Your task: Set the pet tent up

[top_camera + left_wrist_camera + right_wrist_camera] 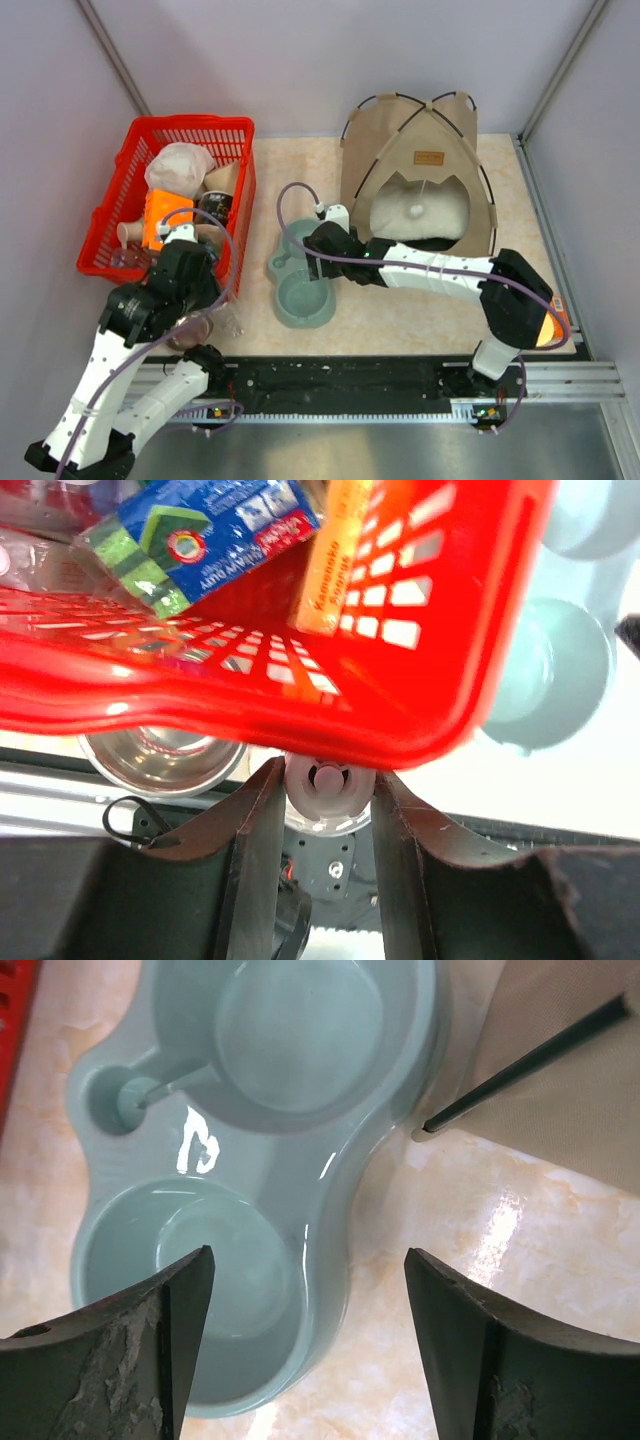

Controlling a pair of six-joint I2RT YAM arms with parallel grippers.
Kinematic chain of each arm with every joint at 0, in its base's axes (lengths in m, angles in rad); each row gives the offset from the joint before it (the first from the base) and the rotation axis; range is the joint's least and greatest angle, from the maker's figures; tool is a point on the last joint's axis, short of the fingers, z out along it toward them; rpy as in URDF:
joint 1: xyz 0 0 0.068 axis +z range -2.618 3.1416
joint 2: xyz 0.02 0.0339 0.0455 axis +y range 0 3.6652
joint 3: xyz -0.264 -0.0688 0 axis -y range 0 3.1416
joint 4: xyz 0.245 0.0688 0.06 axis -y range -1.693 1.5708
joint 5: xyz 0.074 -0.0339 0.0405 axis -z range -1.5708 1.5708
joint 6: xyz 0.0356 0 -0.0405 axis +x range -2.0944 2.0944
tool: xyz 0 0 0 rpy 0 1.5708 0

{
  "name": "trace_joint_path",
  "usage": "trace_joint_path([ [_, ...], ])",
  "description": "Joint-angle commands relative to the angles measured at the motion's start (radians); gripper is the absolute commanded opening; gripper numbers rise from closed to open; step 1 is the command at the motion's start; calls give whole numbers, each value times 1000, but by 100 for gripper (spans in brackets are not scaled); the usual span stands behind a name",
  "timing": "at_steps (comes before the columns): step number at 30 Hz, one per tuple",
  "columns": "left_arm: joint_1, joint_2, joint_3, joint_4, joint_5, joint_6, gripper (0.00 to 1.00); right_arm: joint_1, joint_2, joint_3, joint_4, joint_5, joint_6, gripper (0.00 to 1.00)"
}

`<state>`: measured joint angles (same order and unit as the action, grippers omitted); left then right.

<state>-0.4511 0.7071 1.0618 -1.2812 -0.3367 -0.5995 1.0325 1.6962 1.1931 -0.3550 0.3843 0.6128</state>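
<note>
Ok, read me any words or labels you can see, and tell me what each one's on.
"Kamenoko Sponge": orange packet in the red basket.
Blue-and-green packet: print too blurred to read.
Brown label patch on the pet tent: too small to read.

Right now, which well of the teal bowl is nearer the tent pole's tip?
The upper well in the right wrist view, clear of the fingers; the pole tip ends by its rim.

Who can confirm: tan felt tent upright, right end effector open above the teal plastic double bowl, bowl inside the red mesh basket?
No: the teal plastic double bowl sits on the table beside the red mesh basket, not inside it; top external view. Rest holds.
</note>
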Motion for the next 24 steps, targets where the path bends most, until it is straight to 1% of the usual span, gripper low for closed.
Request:
trace_joint_path([
  [1,5,15,136,46,129,108,0,-31,-110,16,19,-80,-8,79],
  [3,5,35,185,19,188,148,0,-44,-139,19,21,-139,-8,81],
  [8,5,78,279,-27,318,204,0,-97,-220,26,18,-269,27,82],
  [9,5,81,288,-21,332,205,0,-104,-234,29,17,-286,37,83],
  [11,6,86,302,9,410,207,0,-118,-263,39,11,-314,44,83],
  [14,6,104,334,62,470,199,0,-134,-309,52,-1,-337,53,84],
  [17,5,129,386,129,475,185,0,-155,-360,60,-2,-364,79,88],
  [20,6,160,452,239,418,123,0,-167,-415,62,42,-380,140,93],
  [22,6,187,498,317,372,69,0,-167,-450,56,144,-410,195,99],
  [24,5,210,539,406,352,29,0,-167,-474,65,244,-420,238,99],
])
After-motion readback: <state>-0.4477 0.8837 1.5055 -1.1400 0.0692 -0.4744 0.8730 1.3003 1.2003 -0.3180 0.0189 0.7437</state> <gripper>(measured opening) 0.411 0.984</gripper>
